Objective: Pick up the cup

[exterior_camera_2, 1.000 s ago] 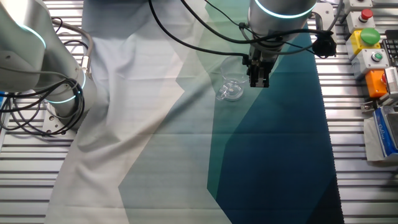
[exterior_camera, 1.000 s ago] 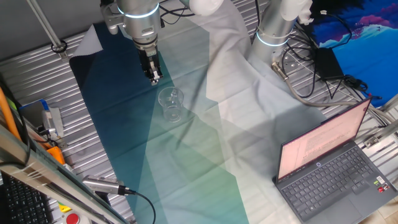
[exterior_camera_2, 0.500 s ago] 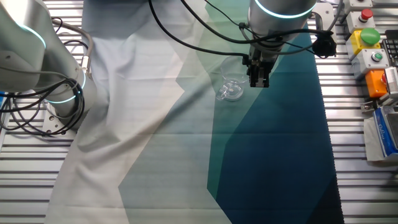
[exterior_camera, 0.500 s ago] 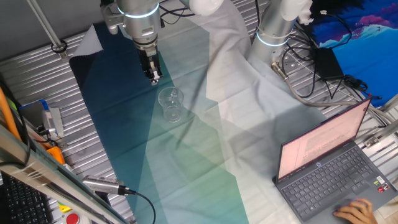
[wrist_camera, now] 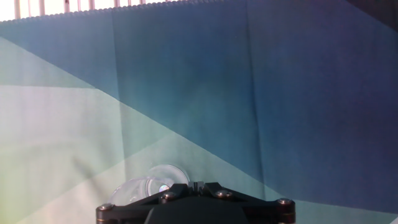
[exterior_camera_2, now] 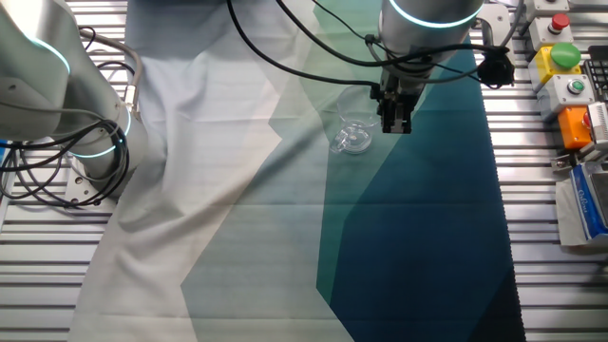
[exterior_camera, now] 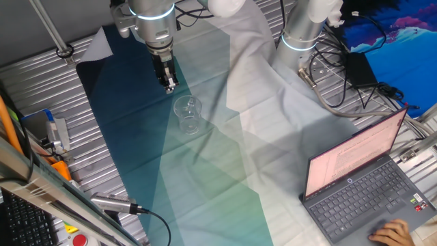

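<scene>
The clear cup [exterior_camera: 187,115] stands upright on the blue-green cloth [exterior_camera: 136,137]. It also shows in the other fixed view [exterior_camera_2: 353,136] and at the bottom edge of the hand view [wrist_camera: 155,180], partly hidden by the hand. My gripper [exterior_camera: 169,86] hangs above the cloth, behind and to the left of the cup and apart from it. In the other fixed view the gripper [exterior_camera_2: 395,124] is just right of the cup. Its fingers [wrist_camera: 196,185] are pressed together and hold nothing.
An open laptop [exterior_camera: 362,184] sits at the front right with a person's hand [exterior_camera: 399,234] on its corner. A second arm's base [exterior_camera: 300,34] and cables [exterior_camera: 334,75] stand behind. A button box [exterior_camera_2: 560,57] and tools lie along the table's edge.
A person's hand has appeared at the laptop's front corner. My gripper and the cup have not moved.
</scene>
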Controlling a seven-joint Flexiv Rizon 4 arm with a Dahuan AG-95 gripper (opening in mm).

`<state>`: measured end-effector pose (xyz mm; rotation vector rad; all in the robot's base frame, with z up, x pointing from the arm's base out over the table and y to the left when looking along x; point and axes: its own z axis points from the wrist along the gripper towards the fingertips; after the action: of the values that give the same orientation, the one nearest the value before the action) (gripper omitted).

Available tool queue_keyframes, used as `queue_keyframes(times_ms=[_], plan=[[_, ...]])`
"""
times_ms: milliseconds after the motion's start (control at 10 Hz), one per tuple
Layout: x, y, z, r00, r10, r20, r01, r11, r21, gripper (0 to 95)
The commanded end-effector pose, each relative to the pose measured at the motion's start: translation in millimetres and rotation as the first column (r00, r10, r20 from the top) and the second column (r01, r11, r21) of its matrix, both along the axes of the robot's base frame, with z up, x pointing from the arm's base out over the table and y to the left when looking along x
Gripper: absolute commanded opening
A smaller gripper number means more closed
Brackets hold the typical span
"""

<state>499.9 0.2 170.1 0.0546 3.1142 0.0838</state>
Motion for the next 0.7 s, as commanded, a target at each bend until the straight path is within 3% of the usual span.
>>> queue_keyframes(times_ms=[100, 300, 500, 700], plan=[[0.2, -0.1, -0.1, 0.995, 0.101, 0.004, -0.101, 0.995, -0.005, 0.0], [0.4, 0.0, -2.1, 0.994, 0.111, 0.0, -0.111, 0.994, -0.012, 0.0], [2.0, 1.3, -13.1, 0.992, 0.129, 0.006, -0.129, 0.992, -0.009, 0.0], [3.5, 3.0, -23.2, 0.975, 0.221, 0.006, -0.221, 0.975, -0.033, 0.0]])
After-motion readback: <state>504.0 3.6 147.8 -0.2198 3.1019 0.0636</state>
